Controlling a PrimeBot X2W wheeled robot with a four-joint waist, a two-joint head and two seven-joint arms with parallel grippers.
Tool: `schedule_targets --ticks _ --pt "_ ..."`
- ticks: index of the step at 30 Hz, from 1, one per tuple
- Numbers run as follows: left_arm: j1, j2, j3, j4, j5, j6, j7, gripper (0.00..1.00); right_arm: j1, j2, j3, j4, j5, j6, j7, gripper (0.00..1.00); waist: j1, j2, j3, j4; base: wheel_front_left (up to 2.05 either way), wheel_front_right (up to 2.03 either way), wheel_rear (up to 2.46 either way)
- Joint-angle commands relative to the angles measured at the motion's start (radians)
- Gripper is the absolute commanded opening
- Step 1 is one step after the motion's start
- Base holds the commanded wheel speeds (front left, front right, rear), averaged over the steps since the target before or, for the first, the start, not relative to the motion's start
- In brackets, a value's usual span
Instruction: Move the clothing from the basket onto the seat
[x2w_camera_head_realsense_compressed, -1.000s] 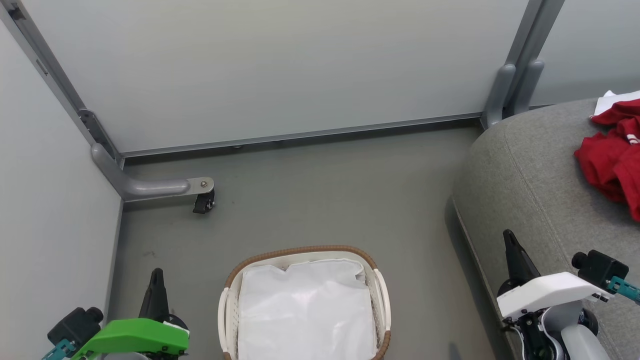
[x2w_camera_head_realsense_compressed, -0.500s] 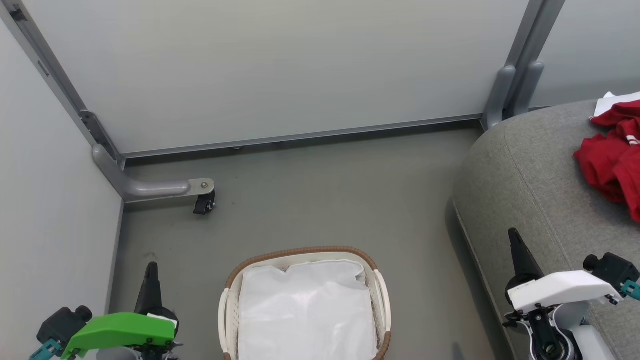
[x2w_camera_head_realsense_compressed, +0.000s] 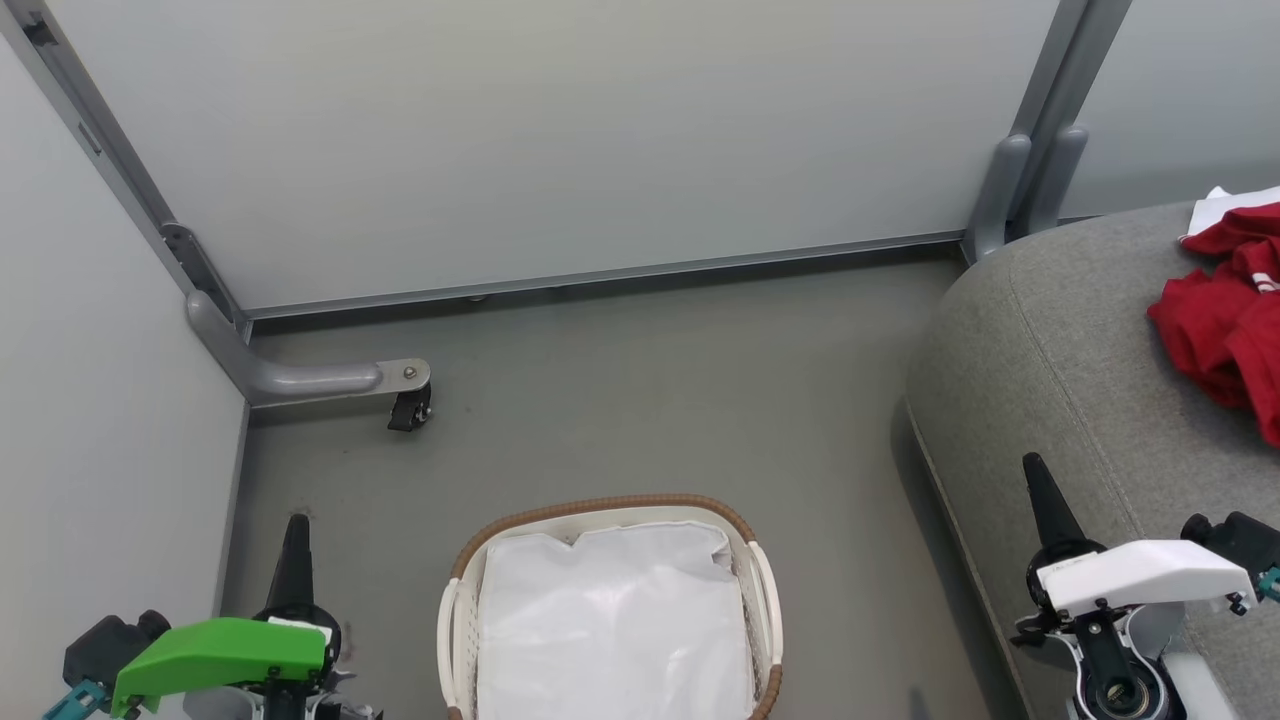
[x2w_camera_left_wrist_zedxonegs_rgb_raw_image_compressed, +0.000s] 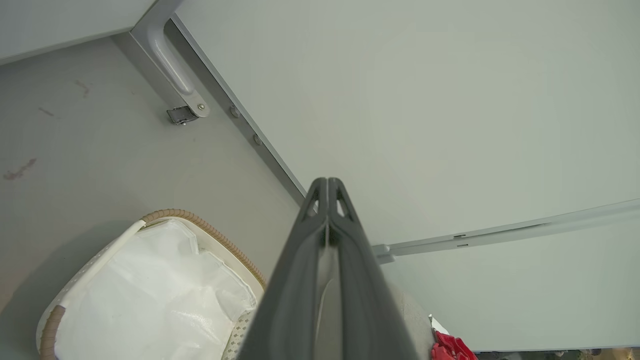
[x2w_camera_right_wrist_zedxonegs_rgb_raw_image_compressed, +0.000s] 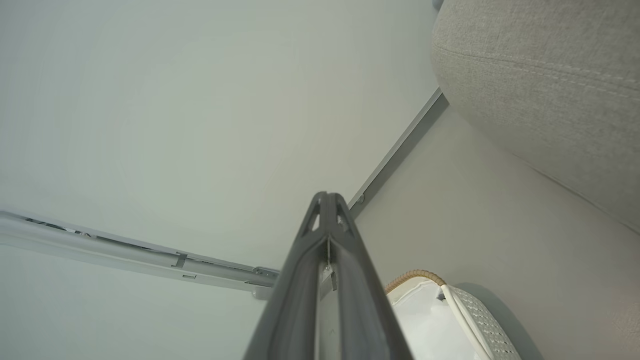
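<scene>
The white basket (x2w_camera_head_realsense_compressed: 600, 507) with its brown woven rim stands on the floor at bottom centre, holding just its white cloth liner (x2w_camera_head_realsense_compressed: 612, 625). Red clothing (x2w_camera_head_realsense_compressed: 1225, 320) with white trim lies bunched on the grey seat (x2w_camera_head_realsense_compressed: 1060, 340) at the right edge. My left gripper (x2w_camera_head_realsense_compressed: 297, 523) is shut and empty, low at the left of the basket. My right gripper (x2w_camera_head_realsense_compressed: 1032, 465) is shut and empty over the seat's front edge. The left wrist view shows shut fingers (x2w_camera_left_wrist_zedxonegs_rgb_raw_image_compressed: 327, 182), the basket (x2w_camera_left_wrist_zedxonegs_rgb_raw_image_compressed: 210, 232) and a bit of clothing (x2w_camera_left_wrist_zedxonegs_rgb_raw_image_compressed: 450, 347). The right wrist view shows the shut fingers (x2w_camera_right_wrist_zedxonegs_rgb_raw_image_compressed: 326, 196), basket (x2w_camera_right_wrist_zedxonegs_rgb_raw_image_compressed: 415, 275) and seat (x2w_camera_right_wrist_zedxonegs_rgb_raw_image_compressed: 545, 85).
Pale partition panels (x2w_camera_head_realsense_compressed: 560, 130) close off the back and left. A grey panel foot with a black caster (x2w_camera_head_realsense_compressed: 408, 408) sticks out onto the grey floor (x2w_camera_head_realsense_compressed: 650, 390) at the left. Another panel post (x2w_camera_head_realsense_compressed: 1025, 180) stands by the seat's far corner.
Both grippers have risen slightly, staying in almost the same place in the head view. The basket and clothing have not moved.
</scene>
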Motion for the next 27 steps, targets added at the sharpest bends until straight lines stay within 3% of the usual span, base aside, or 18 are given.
schedule_targets --ticks 1,27 --pt "-0.028 0.004 0.009 -0.015 -0.027 -0.003 0.006 0.0 0.006 -0.006 -0.006 -0.015 0.031 0.0 0.008 0.0 0.0 0.0 0.0 0.0 0.0 0.0 0.0" --pt "-0.043 0.005 0.044 -0.031 -0.23 -0.012 0.068 0.0 0.016 -0.008 -0.028 -0.04 0.277 -0.001 0.069 0.0 0.0 0.0 -0.008 0.002 0.0 0.0 0.0"
